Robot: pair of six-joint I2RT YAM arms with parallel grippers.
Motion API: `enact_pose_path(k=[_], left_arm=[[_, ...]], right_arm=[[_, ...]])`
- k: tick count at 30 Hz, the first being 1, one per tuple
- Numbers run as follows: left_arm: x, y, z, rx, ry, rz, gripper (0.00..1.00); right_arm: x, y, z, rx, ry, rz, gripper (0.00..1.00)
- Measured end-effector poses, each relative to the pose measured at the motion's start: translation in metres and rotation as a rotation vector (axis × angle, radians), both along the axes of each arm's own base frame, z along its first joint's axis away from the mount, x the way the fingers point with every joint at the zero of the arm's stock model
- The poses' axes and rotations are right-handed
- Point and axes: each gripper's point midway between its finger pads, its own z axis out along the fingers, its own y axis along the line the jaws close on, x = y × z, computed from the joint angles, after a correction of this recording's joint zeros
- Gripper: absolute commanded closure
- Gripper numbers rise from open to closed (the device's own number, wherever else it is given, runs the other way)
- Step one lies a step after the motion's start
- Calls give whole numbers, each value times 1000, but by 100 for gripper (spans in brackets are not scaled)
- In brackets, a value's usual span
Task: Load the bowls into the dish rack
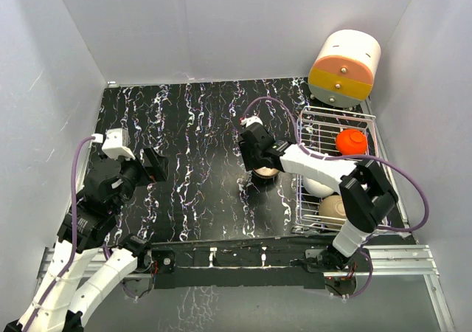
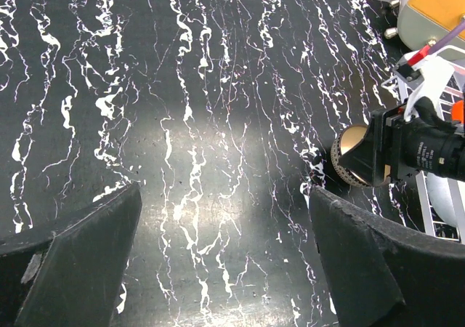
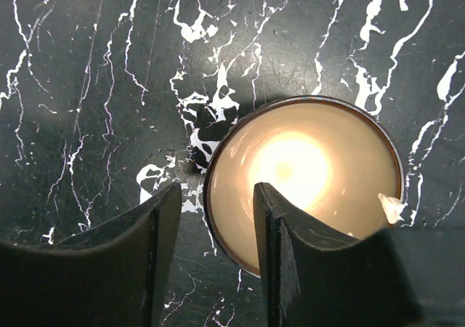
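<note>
The tan-gold bowl with a dark brown outside (image 3: pixel 312 163) sits upright on the black marbled table, left of the dish rack (image 1: pixel 366 118). My right gripper (image 3: pixel 216 189) is open astride the bowl's left rim, one finger (image 3: pixel 298 261) inside and the other outside. From above, the gripper (image 1: pixel 258 164) covers most of the bowl (image 1: pixel 267 173). The rack holds a red bowl (image 1: pixel 351 141), a white bowl (image 1: pixel 318 187) and a tan bowl (image 1: pixel 333 209). The blue-and-white bowl is not in view. My left gripper (image 1: pixel 156 166) is open and empty at the left, and it (image 2: pixel 225 196) faces bare table.
An orange-and-cream drum-shaped box (image 1: pixel 344 68) stands behind the rack at the back right. White walls close in the table on three sides. The left wrist view shows the bowl (image 2: pixel 352 156), the right gripper (image 2: pixel 421 149) and the rack's wires (image 2: pixel 423 203).
</note>
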Motion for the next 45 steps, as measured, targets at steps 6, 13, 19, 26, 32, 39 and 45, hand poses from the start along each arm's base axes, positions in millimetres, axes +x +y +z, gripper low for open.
enact_pose_path(k=[6, 13, 19, 26, 32, 39, 45], left_arm=[[-2, 3, -1, 5, 4, 8, 3], [-2, 3, -1, 5, 4, 9, 3], [-2, 3, -2, 6, 5, 11, 3], [-2, 5, -2, 9, 4, 19, 3], [-2, 5, -2, 9, 3, 21, 3], [-2, 6, -2, 11, 3, 24, 3], [-3, 6, -4, 15, 10, 25, 3]], right_arm=[[-4, 3, -22, -43, 42, 21, 58], [-5, 4, -26, -53, 48, 29, 67], [-4, 1, -33, -74, 52, 20, 70], [-3, -4, -48, -129, 60, 9, 89], [-2, -3, -40, -114, 40, 8, 92], [-12, 21, 27, 149, -43, 73, 92], [1, 4, 128, 514, -210, 61, 92]])
